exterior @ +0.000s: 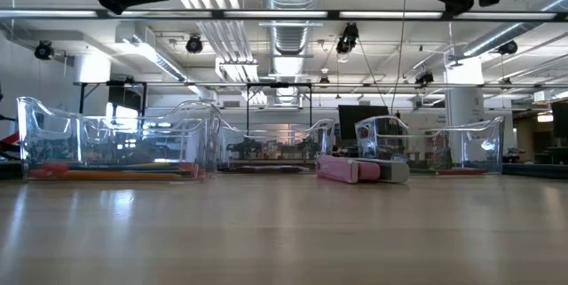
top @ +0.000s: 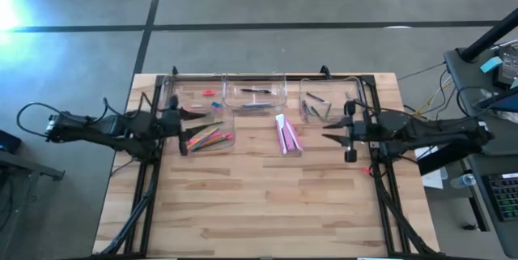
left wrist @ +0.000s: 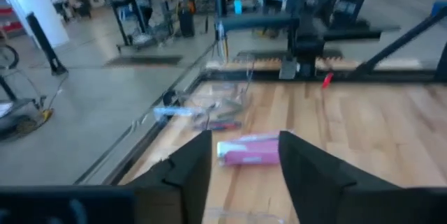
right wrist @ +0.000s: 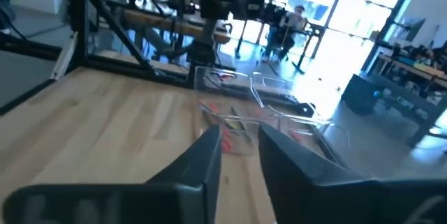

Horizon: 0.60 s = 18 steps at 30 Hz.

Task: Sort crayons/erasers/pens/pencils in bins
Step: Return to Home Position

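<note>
Four clear bins stand at the table's far part. The far-left bin [top: 188, 94] holds a small pink-red eraser [top: 209, 92]. The far-middle bin [top: 256, 95] holds dark pens. The right bin [top: 326, 100] holds a few thin dark sticks. The near-left bin [top: 210, 137] holds several coloured sticks and shows in the low view [exterior: 115, 152]. My left gripper [top: 202, 117] hangs open and empty over the near-left bin's far edge; its wrist view [left wrist: 244, 147] shows the gap. My right gripper [top: 326, 137] is open and empty, in the air near the right bin [right wrist: 239, 140].
A pink and white box [top: 287, 134] lies flat on the table between the two grippers; it also shows in the low view [exterior: 359, 170] and the left wrist view [left wrist: 248, 151]. A small red piece [top: 366, 169] lies by the table's right edge. Bare wood fills the near half.
</note>
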### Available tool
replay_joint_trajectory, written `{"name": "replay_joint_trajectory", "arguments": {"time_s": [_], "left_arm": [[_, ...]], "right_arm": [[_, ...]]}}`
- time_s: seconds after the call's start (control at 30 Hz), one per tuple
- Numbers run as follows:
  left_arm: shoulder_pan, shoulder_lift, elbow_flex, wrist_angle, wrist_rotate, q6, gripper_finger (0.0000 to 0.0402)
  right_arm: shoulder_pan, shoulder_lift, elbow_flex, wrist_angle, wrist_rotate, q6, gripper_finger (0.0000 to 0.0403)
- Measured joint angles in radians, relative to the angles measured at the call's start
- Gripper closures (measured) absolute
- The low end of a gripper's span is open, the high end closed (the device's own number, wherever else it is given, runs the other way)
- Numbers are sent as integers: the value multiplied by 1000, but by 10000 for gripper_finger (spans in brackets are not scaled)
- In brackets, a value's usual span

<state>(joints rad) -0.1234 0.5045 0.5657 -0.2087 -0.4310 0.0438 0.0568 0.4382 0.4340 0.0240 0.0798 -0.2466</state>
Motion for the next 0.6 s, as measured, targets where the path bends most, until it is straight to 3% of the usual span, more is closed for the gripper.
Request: {"name": "replay_joint_trajectory", "arguments": {"time_s": [0.23,0.47,0.6], "left_arm": [[0,-253,-169,132,37,23,331],[0,-487,-346,233,103,20,396],[0,-475,-397,253,125,23,396]], "right_arm": [[-5,-210,-165,24,-16,-32,367],[-5,-383,-314,77,-4,-5,393],[-5,-437,-385,101,-2,44,394]]}}
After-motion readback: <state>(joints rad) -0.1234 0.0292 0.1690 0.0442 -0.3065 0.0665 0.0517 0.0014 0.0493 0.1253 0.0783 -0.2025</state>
